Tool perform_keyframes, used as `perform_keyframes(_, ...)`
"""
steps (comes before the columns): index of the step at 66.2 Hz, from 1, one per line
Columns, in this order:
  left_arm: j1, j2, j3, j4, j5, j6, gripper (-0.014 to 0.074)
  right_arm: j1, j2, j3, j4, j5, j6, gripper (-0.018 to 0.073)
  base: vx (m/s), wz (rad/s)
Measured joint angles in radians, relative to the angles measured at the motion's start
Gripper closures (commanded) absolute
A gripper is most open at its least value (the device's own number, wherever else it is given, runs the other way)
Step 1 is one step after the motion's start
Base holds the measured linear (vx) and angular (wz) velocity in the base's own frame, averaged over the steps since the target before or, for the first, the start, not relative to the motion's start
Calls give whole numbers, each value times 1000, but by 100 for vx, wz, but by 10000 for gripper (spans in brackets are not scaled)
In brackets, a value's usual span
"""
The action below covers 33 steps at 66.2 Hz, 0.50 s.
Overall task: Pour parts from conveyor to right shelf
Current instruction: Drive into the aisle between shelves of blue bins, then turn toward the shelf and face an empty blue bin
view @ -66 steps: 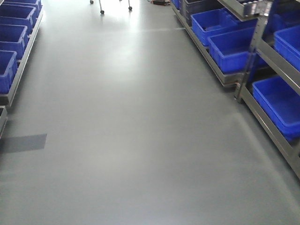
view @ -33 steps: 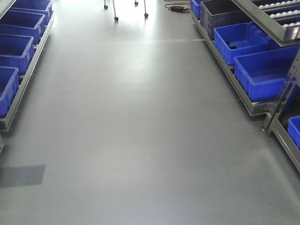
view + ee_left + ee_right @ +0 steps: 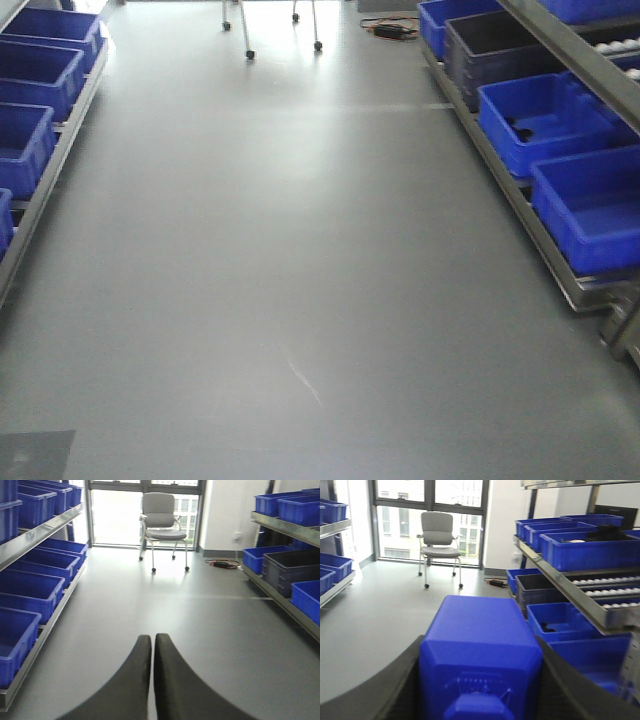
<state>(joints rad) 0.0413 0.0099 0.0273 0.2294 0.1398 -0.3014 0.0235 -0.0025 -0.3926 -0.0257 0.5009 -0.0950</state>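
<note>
**Part** (image 3: 480,645): one blue block, clamped between the fingers of the right end effector (image 3: 480,692).
**Left end effector** (image 3: 152,647): fingers pressed together, holding nothing.
**Right shelf** (image 3: 590,597): near, on the right of the aisle; a roller lane shows above the tubs (image 3: 545,120).
**Conveyor:** not in view.
**Progress:** pickup judged done. Left to do: closing on the shelf and pouring. No part seen delivered yet.

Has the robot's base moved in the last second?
Yes, forward: the dark floor patch has slid down to the front view's bottom edge.
</note>
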Motion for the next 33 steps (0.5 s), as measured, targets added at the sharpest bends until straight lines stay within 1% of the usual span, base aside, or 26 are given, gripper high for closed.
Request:
perform_keyframes(7,0,0,0,0,0,0,603,0,0,0,0,0,0,564,39,44)
perform_keyframes(15,0,0,0,0,0,0,603,0,0,0,0,0,0,564,32,68)
perform_keyframes(23,0,0,0,0,0,0,603,0,0,0,0,0,0,564,27,90)
perform_keyframes(33,0,0,0,0,0,0,603,0,0,0,0,0,0,564,23,105)
